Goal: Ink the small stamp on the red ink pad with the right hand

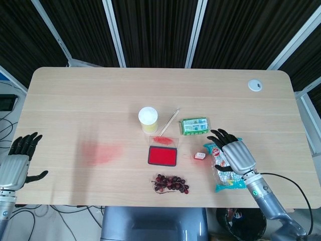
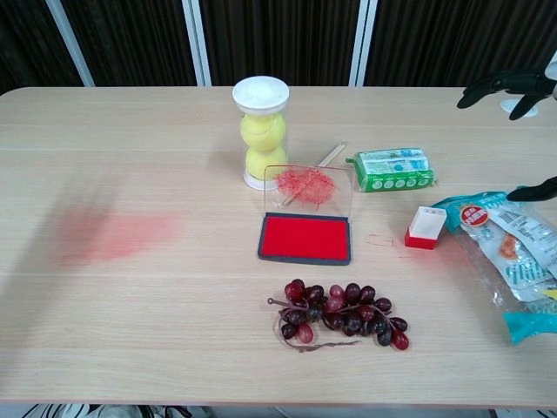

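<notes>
Stamp: small stamp (image 2: 425,226), white top on red base, is seen standing upright on the table (image 1: 75,95), untouched, between the ink pad and the snack bag.
Ink pad: red ink pad (image 2: 305,237) is found open just left of the stamp, clear lid (image 2: 306,189) raised and smeared red.
Right hand: right hand (image 1: 233,153) is held over the snack bag (image 2: 509,254), fingers spread, nothing gripped.
Left hand: left hand (image 1: 17,160) is seen off the table's left edge, fingers apart, empty.
Surroundings: grapes (image 2: 339,315) are noted in front of the pad; ball tube (image 2: 260,131), stick (image 1: 169,121) and green packet (image 2: 392,169) behind it; red stain (image 2: 117,233) far left.
</notes>
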